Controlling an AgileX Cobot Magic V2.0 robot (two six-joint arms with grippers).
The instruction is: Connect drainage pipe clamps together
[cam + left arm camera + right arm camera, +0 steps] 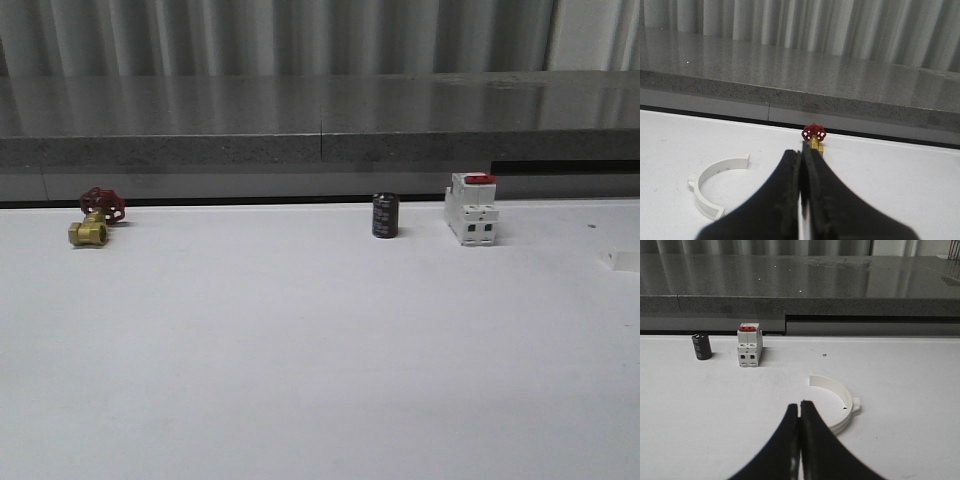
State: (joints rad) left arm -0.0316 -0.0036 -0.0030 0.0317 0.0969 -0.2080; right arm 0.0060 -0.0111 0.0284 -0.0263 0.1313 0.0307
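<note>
Closest to you in each wrist view sits that arm's own pair of black fingers, and both pairs are pressed together with nothing between them. Your left gripper (802, 192) is closed and empty; your right gripper (800, 432) is the same, tips meeting in a thin seam. Neither arm has hold of a clamp half, so I judge the joining has not begun.

Just past the left fingertips, off to one side, one white clamp half (715, 186) lies flat on the white table (900, 190), its open curve facing the gripper and its flat end flanges pointing away from the arc. Lying flat like that, it offers you the thin wall of the arc to pinch from above (you will have to open the jaws first).

Past the right fingertips the other clamp half (837, 402) also lies flat, one small side tab sticking out of its outer curve. The two halves lie under separate arms, which suits a one-arm-per-piece pickup, I think.

Farther out come the things you should leave alone. The brass valve with a red handwheel (95, 220) stands beyond the left gripper near the table's back edge. On the right side a black cylinder (385, 215) and a white breaker with a red top (472, 208) stand upright, apart from each other, well beyond the right clamp half. Behind everything runs a grey stone ledge (320, 140).
</note>
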